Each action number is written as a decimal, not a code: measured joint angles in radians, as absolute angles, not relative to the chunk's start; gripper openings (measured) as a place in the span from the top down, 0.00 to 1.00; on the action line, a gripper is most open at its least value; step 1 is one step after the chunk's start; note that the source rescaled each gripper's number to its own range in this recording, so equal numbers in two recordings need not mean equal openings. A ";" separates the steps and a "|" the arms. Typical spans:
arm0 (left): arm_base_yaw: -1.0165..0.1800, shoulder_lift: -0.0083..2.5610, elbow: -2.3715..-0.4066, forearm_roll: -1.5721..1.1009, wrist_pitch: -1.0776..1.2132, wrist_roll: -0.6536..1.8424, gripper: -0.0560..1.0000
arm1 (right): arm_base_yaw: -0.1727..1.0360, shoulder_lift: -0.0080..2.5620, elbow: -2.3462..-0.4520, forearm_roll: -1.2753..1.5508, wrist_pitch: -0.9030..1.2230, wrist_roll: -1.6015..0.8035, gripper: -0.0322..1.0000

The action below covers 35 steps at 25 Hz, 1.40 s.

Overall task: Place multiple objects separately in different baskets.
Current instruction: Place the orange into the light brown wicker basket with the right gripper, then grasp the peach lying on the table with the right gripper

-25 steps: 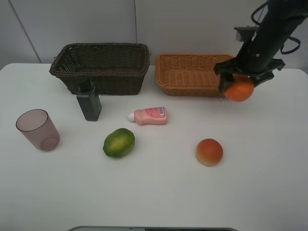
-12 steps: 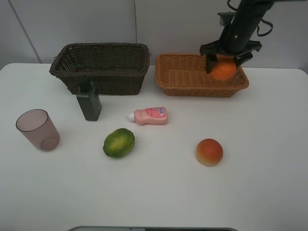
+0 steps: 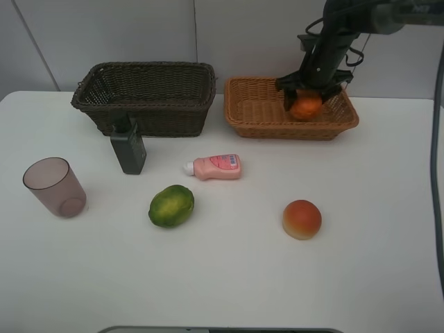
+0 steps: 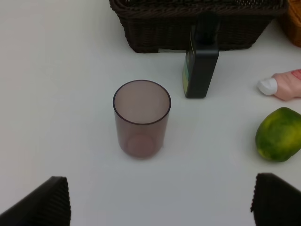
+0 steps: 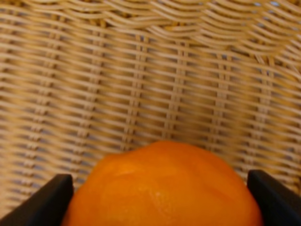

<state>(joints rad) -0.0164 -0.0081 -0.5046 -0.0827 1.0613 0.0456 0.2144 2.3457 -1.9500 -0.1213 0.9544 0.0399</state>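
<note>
White tabletop point(image 3: 374, 277) is carrying everything. Dark brown basket point(image 3: 146, 119) is sitting at the back left, with the light tan basket point(image 3: 253, 114) just beside it on the right. Cup point(image 4: 141, 117), dark green bottle point(image 3: 128, 149), pink bottle point(image 3: 216, 166), green fruit point(image 3: 171, 205) and red-orange fruit point(image 3: 302, 218) are lying out front on the tabletop, none touching.

Orange point(image 3: 306, 107) is hanging inside the tan basket's rim, toward its right half and close over the weave. Cannot tell whether it is touching the floor.

Right fingers point(image 5: 44, 200) are clamping it on opposite flanks near its widest girth, one either side. Judging it firm, round, moderately heavy, with slightly waxy skin. It is likely to roll once freed, so the basket wall is helping.

Left fingers point(image 4: 42, 202) are standing wide apart, gripping nothing, hovering well short of the cup.
</note>
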 joint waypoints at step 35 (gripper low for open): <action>-0.016 -0.008 -0.505 -0.083 1.061 0.046 0.01 | 0.346 1.980 -1.680 -0.092 1.137 0.151 0.00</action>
<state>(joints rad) -0.0164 -0.0081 -0.5046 -0.0827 1.0613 0.0456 0.3463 1.9803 -1.6797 -0.0920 1.1366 0.1505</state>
